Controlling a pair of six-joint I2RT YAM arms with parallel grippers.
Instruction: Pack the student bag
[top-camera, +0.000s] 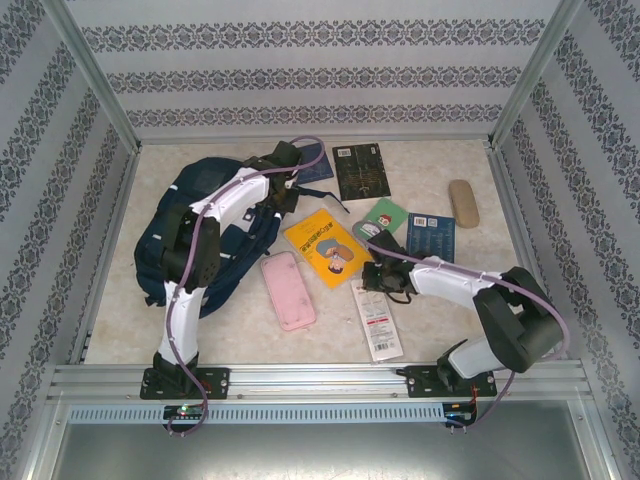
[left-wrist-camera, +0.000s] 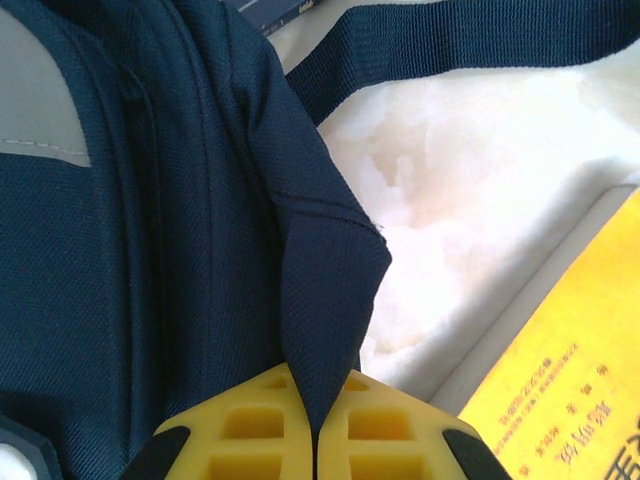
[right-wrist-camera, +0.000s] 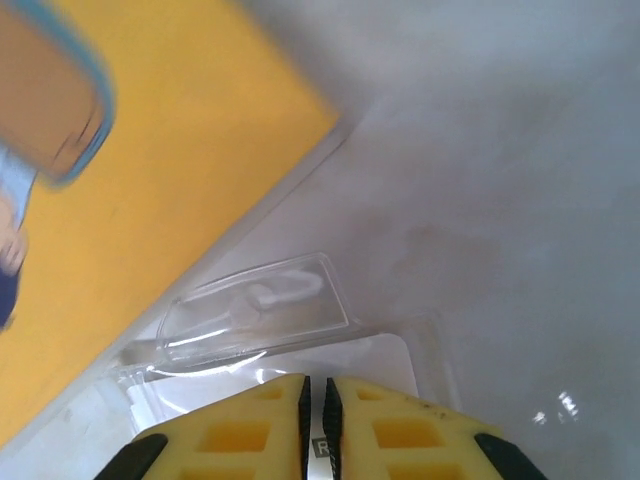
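Note:
The student bag (top-camera: 165, 240), a navy backpack with grey patches, lies at the left of the table. My left gripper (top-camera: 272, 200) reaches over its right edge. In the left wrist view that gripper (left-wrist-camera: 315, 400) is shut on a fold of the bag's navy fabric (left-wrist-camera: 330, 270), and a strap (left-wrist-camera: 480, 35) runs across the top. My right gripper (top-camera: 375, 275) is at the upper end of a long white blister pack (top-camera: 378, 325). In the right wrist view its jaws (right-wrist-camera: 317, 385) are closed to a thin slit on the pack's card, just behind the clear bubble (right-wrist-camera: 260, 310).
A yellow book (top-camera: 325, 245) lies between the two grippers, with a pink pencil case (top-camera: 288, 290) below it. Farther back are a dark book (top-camera: 360, 170), a green round-cornered booklet (top-camera: 385, 218), a blue book (top-camera: 430, 235) and a tan case (top-camera: 463, 203).

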